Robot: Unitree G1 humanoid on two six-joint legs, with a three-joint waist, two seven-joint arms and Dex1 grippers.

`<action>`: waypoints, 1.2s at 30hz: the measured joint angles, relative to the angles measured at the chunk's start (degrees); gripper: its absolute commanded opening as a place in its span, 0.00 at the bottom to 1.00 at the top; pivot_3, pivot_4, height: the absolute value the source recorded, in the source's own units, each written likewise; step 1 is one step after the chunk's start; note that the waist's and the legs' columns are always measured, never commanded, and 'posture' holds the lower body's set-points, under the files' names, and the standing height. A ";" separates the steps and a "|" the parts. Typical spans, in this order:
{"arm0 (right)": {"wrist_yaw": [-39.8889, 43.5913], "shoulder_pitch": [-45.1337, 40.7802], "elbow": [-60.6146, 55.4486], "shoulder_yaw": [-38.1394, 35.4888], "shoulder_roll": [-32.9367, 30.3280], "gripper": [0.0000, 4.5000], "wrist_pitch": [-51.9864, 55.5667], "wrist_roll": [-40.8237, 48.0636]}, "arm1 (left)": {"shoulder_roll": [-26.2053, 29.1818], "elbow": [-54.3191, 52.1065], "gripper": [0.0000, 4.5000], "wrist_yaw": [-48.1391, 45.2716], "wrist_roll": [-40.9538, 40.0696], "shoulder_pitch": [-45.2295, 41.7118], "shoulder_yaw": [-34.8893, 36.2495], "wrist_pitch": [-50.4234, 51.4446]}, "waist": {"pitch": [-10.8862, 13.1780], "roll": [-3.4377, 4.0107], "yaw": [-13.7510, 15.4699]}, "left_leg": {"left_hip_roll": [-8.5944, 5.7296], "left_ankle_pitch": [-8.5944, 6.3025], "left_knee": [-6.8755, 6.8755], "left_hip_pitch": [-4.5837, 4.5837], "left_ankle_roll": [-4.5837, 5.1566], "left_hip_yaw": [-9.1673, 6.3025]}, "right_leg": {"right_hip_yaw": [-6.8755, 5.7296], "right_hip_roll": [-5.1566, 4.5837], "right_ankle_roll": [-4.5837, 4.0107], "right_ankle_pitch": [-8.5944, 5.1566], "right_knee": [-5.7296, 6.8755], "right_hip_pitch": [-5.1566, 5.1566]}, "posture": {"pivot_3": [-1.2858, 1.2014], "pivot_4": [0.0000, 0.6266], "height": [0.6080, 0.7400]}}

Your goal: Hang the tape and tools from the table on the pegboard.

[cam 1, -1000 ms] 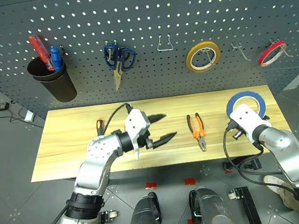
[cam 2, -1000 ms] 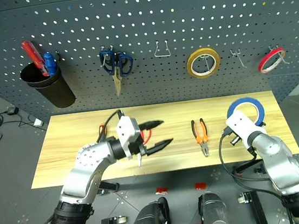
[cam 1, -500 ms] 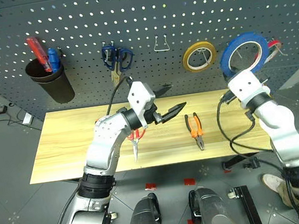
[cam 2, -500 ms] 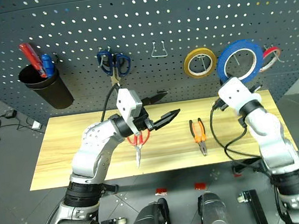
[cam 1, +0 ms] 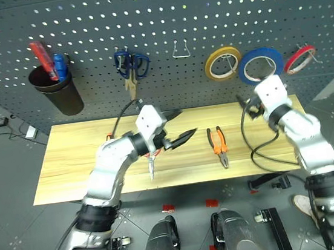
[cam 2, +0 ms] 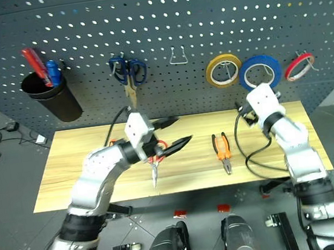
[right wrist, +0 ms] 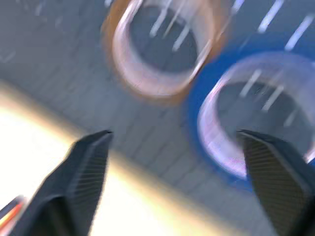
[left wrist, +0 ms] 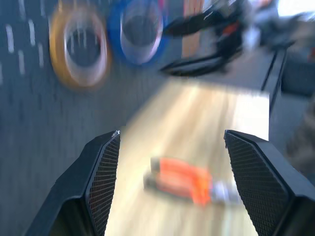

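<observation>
While the blue tape (cam 1: 260,65) now hangs on the pegboard (cam 1: 161,28) between yellow roll (cam 1: 223,63) and red roll (cam 1: 301,59), the right pincer (right wrist: 177,142) has let go, spread; left pincer (cam 1: 176,127) gapes empty above the counter (cam 1: 68,161), pliers (cam 1: 219,146) nearby.

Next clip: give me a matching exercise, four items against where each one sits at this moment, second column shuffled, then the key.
Items:
1. blue tape
2. pliers
3. red-handled scissors
4. blue-handled scissors

Places:
A. on the table, partly behind the left hand
B. on the pegboard, between the yellow roll and the red roll
C. hanging on the pegboard, right of the black cup
D. flat on the table, between the two arms

Pairs: 1-B, 2-D, 3-A, 4-C
</observation>
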 measured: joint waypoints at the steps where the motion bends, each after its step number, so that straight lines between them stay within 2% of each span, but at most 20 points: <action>1: -0.08 1.40 -2.19 0.70 1.29 0.99 3.80 0.17 | 1.68 -0.06 0.79 -0.84 0.21 1.28 0.10 -0.20 | 0.03 0.05 -0.02 | 0.00 0.00 0.01 0.00 0.00 0.06 | 0.11 0.00 -0.02 0.02 0.05 -0.05 | 0.39 0.43 1.00; 7: -2.72 1.65 -13.68 3.64 10.46 0.99 25.20 2.34 | 11.39 -0.73 0.79 -6.69 1.39 6.65 1.18 -3.14 | 0.05 0.10 -0.24 | 0.01 -0.15 0.08 0.06 0.23 0.15 | 0.54 0.04 -0.10 0.08 0.23 -0.22 | 0.41 0.45 1.00; 10: -4.49 -0.92 -12.86 3.77 13.03 0.99 32.70 2.54 | 14.69 -0.75 0.79 -9.09 1.08 7.85 2.53 -3.14 | 0.07 0.10 0.23 | -0.01 -0.16 0.15 0.03 0.25 0.33 | 0.80 0.03 -0.10 0.08 0.50 -0.49 | 0.41 0.46 1.00; 15: -9.49 -6.01 -3.83 1.19 18.02 0.99 41.73 2.41 | 18.24 -1.31 0.79 -12.13 1.23 10.63 3.01 -3.79 | 0.10 0.10 0.31 | 0.01 -0.16 0.04 0.01 0.24 0.74 | 1.10 0.00 -0.12 0.07 0.83 -0.89 | 0.42 0.48 1.00; 27: -12.54 -13.04 15.87 0.51 21.13 0.99 38.42 2.11 | 17.71 -5.19 0.79 -11.25 1.68 11.57 2.79 -3.43 | 0.20 0.09 0.17 | 0.06 -0.16 -0.27 0.02 0.24 1.05 | 1.25 0.01 -0.12 0.05 0.75 -1.06 | 0.43 0.50 1.00; 36: -11.84 -18.97 30.25 2.22 19.34 0.99 29.64 1.45 | 16.56 -4.77 0.79 -10.86 2.13 10.32 2.63 -3.45 | 0.22 0.08 0.13 | 0.06 -0.07 -0.32 0.03 0.10 1.13 | 1.28 0.01 -0.12 0.05 0.73 -1.07 | 0.43 0.47 1.00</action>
